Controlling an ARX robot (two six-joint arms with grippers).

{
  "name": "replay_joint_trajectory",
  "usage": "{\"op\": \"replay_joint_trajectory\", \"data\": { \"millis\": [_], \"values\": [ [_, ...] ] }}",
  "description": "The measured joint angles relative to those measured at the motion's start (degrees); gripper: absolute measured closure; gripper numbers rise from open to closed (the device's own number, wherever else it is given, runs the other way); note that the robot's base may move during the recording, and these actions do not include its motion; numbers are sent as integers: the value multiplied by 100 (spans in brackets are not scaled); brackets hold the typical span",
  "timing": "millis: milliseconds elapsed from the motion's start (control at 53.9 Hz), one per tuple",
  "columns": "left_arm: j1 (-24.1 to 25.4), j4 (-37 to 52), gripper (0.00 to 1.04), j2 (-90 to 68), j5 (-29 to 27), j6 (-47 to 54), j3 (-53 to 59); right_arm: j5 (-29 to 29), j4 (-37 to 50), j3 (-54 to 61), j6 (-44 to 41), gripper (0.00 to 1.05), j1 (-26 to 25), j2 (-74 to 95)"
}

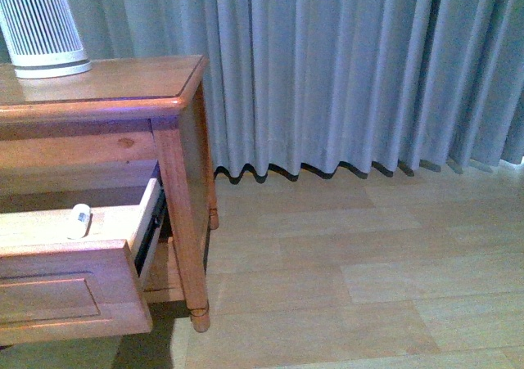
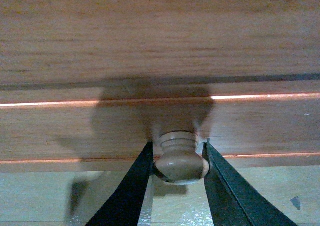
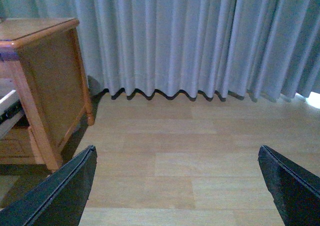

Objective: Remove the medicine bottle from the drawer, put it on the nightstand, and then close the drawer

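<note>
drawer (image 1: 65, 295) is open, medicine bottle (image 1: 79, 220) not yet lifted; left hand (image 2: 178, 148) grips the knob (image 2: 180, 165), right hand (image 3: 176, 153) wide open, empty.

The drawer (image 1: 74, 291) runs off left edge

Left gripper (image 2: 178, 145) up close: two matte black fingers (image 2: 125, 196), long wedges narrowing to slim tips. Right gripper (image 3: 176, 151) shows the same dark, flat-sided wedges, with edges catching slightly lighter.
</note>
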State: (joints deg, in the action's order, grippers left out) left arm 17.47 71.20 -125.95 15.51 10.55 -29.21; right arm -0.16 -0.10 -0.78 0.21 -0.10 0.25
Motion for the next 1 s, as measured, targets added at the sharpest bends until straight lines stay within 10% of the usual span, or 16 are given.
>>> {"op": "replay_joint_trajectory", "data": {
  "millis": [520, 910, 1003],
  "values": [
    [741, 87, 6, 216, 216, 162, 1252, 0, -2, 0, 0, 7, 0, 0],
    [-249, -5174, 7, 6671, 374, -944, 1587, 0, 0, 0, 0, 7, 0, 0],
    [-721, -5088, 15, 7921, -293, -1045, 1700, 0, -2, 0, 0, 7, 0, 0]
  ]
}}
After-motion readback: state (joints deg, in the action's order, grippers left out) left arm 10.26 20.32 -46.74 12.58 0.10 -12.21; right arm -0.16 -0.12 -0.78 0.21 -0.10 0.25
